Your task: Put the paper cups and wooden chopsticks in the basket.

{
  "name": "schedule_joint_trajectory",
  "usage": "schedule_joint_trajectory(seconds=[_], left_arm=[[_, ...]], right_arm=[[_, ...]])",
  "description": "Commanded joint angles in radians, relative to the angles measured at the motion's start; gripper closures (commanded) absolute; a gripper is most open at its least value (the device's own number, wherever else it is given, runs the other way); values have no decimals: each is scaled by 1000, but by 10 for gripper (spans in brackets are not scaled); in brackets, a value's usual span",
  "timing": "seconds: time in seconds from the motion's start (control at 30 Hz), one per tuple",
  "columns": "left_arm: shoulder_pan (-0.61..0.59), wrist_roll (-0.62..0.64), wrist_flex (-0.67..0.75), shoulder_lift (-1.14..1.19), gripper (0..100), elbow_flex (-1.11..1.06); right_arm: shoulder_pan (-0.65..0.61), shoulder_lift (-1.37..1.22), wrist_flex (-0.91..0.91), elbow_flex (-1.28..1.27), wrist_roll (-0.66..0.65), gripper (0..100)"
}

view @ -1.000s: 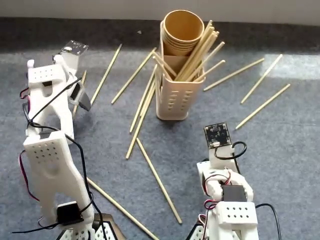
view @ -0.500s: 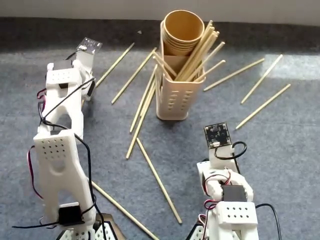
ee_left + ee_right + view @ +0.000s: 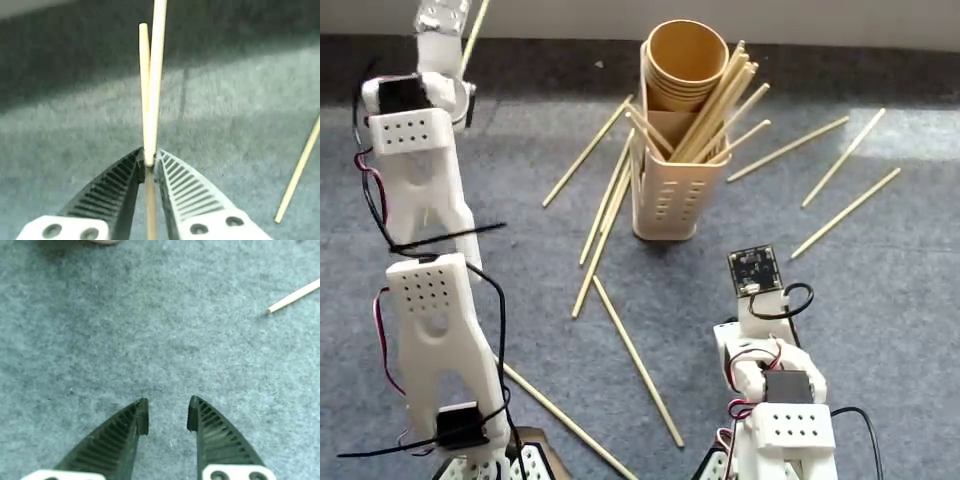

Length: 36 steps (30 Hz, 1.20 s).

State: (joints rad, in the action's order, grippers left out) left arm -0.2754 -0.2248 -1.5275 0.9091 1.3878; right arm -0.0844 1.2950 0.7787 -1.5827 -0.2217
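Two wooden chopsticks (image 3: pixel 151 90) are pinched side by side in the left gripper (image 3: pixel 149 161), whose ribbed jaws are closed tight against them. In the left wrist view the pair rises straight out from the fingertips, one stick ending short and the other running past the frame edge. Grey carpet (image 3: pixel 240 100) lies below, with another stick (image 3: pixel 297 170) lying off to one side.

From the high view, the left arm (image 3: pixel 420 200) stretches far out along the left side of the carpet. Its gripper (image 3: pixel 442 18) is at the far edge, and the clamped sticks (image 3: pixel 475 22) slant out beside it.

The right gripper (image 3: pixel 167 415) has its jaws apart and holds nothing. It sits low over bare carpet, with the tip of one stick (image 3: pixel 295 294) lying well away from it. In the high view the right arm (image 3: pixel 765 350) sits folded at the near edge, to the right of centre.

Beyond it, near the far middle of the carpet, stands the cream perforated basket (image 3: pixel 670 205), upright. A stack of paper cups (image 3: pixel 685 55) sits inside it, with a bundle of chopsticks (image 3: pixel 720 100) leaning out beside the cups.

Around the basket, roughly ten loose chopsticks (image 3: pixel 630 360) lie scattered on the carpet. Several fan out on its left, several on its right, and two lie nearer the arms.
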Motion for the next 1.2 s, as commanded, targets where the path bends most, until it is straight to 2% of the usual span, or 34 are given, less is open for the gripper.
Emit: schedule_joint_trajectory(seconds=[0.0,0.13,0.27,0.5,0.63,0.87,1.17], left_arm=[[133,26,-61,-104,994,268],[242,60,-38,-265,994,266],[372,184,114,-367,994,257],[628,304,207,-398,994,259],[717,382,250,-397,994,257],[759,391,281,-395,994,257],[708,390,279,-325,993,193]], right_arm=[[7,12,-18,5,-11,855],[7,12,-18,7,-11,855],[7,12,-18,8,-11,855],[7,12,-18,8,-11,855],[7,12,-18,7,-11,855],[7,12,-18,7,-11,855],[7,12,-18,5,-11,855]])
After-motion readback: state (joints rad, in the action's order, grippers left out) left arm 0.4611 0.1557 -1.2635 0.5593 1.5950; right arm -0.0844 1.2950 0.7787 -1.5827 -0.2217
